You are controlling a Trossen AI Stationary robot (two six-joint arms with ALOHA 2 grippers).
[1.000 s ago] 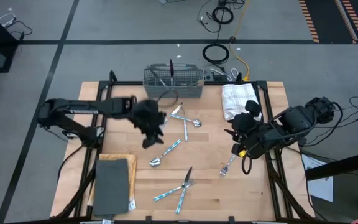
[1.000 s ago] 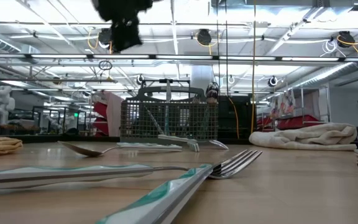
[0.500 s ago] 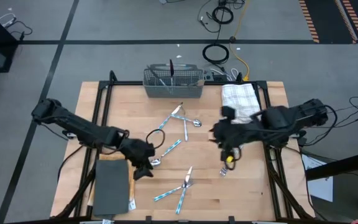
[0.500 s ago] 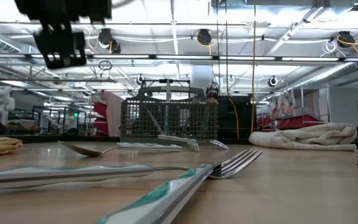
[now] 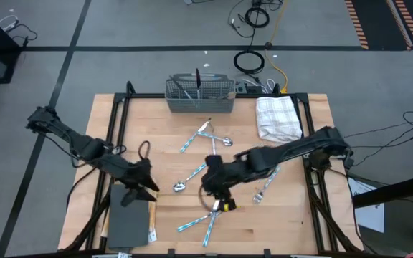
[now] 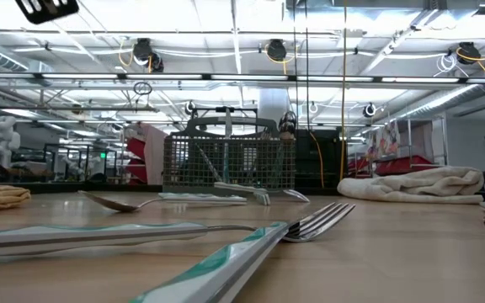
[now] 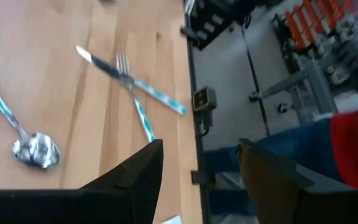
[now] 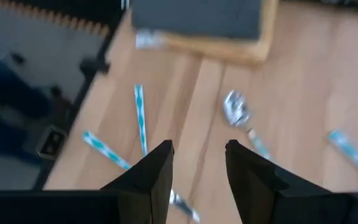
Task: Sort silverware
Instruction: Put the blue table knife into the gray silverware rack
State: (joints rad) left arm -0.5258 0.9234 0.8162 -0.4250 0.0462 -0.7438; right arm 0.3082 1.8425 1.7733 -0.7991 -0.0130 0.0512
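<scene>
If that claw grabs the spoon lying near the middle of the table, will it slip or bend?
The spoon looks like shiny metal with a patterned handle, so probably stiff, not bendy. It lies flat on the wooden table, so pinching it up may be fiddly, and the polished bowl could slip. It seems thin and small, likely light. The right claw hovers nearby, open.

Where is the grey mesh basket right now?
In the high view the grey mesh basket stands at the table's far edge, about midway across, left of the white towel, with some silverware standing in it.
</scene>
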